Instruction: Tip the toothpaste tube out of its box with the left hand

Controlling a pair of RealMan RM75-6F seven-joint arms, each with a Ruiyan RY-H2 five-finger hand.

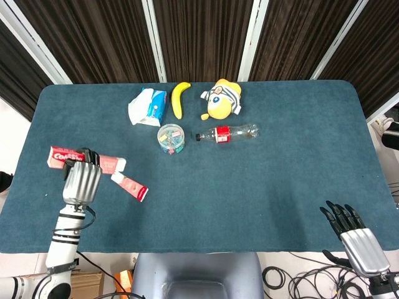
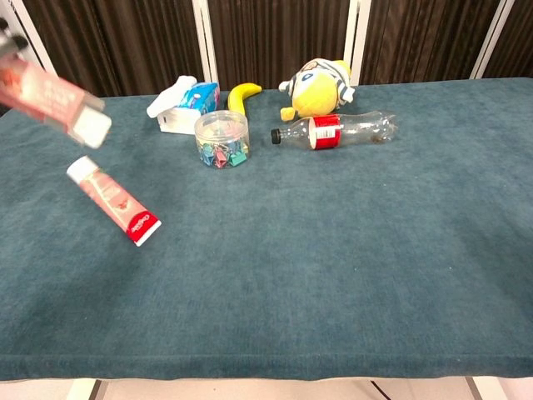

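Note:
The red-and-white toothpaste box [image 1: 59, 157] [image 2: 52, 99] is lifted above the table's left side, its open white end [image 2: 93, 127] tilted down to the right. My left hand [image 1: 81, 179] grips it around the middle; in the chest view only a bit of that hand shows at the top left corner. The pink toothpaste tube [image 1: 129, 186] [image 2: 112, 200] lies free on the cloth just below the box's open end, white cap toward the box. My right hand [image 1: 352, 232] hangs off the table's near right corner, holding nothing, its dark fingers apart.
At the back stand a tissue pack [image 1: 148, 106], a banana [image 1: 179, 98], a yellow plush toy [image 1: 221, 99], a clear jar of clips [image 1: 171, 137] and a plastic bottle lying on its side [image 1: 227, 133]. The blue cloth table [image 1: 262, 187] spreads right of the tube.

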